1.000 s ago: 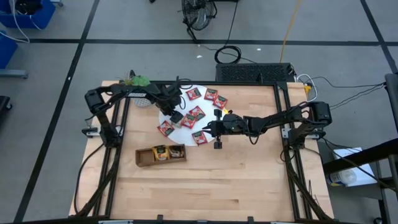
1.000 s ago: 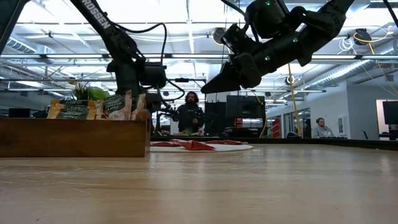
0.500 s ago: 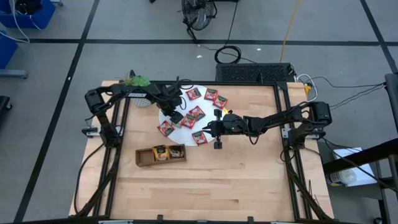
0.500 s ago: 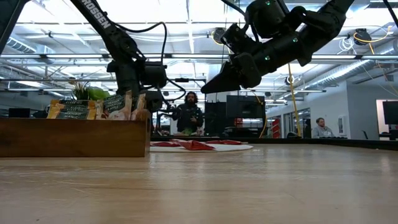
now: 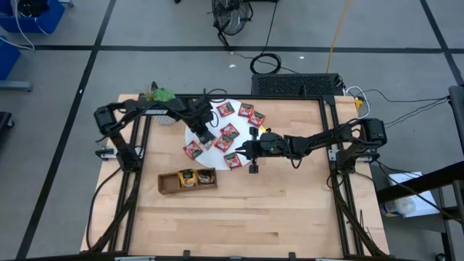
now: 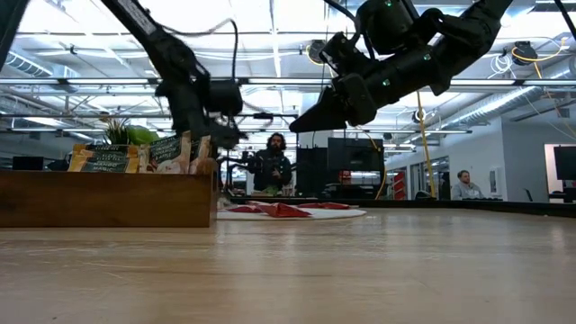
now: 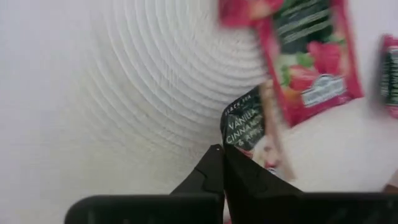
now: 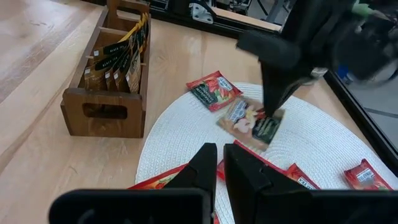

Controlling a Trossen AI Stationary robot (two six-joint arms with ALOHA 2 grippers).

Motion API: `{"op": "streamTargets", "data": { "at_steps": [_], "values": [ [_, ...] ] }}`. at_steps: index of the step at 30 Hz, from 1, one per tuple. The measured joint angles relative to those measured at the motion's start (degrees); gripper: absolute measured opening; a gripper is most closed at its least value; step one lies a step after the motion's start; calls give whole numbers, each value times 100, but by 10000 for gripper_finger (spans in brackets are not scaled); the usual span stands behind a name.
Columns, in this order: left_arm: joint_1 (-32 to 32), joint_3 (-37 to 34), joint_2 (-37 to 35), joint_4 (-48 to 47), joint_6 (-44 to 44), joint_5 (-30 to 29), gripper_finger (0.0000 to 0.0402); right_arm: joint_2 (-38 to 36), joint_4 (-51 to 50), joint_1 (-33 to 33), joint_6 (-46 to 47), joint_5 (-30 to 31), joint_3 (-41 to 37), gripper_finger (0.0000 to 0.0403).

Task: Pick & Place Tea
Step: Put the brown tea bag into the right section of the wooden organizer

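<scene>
The left gripper (image 8: 272, 115) has its jaws pinched on one tea packet (image 8: 250, 122). That packet is pale brown with a dark end and small white words. It hangs just above the white mat (image 8: 186, 140), lifted off it. It tilts, with the dark end up in the fingers and the pale end lower, pointing toward the wooden tray (image 8: 109, 74). Its long side runs the same slanted way.

The other tea packets (image 5: 229, 133) are red and lie flat on the white mat. One red packet (image 8: 214, 90) lies on the mat's edge nearest the tray. More packets stand up inside the tray.

The right gripper (image 5: 253, 168) has its jaws pressed together with nothing in them. It hangs in the air by the mat's edge, well apart from the tray.
</scene>
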Motion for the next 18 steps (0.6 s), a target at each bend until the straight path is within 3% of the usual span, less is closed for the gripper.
{"op": "streamTargets", "data": {
  "at_steps": [8,13,18],
  "values": [
    [-808,2,-1717,69,360,-1283,2,1,133,0,44,5,1,18],
    [-2418,-73,-2838,278,348,-2161,1,0,138,0,165,289,1,18],
    [-4327,-1056,-3269,1336,50,-3671,1,2,304,0,233,334,1,18]
  ]
}}
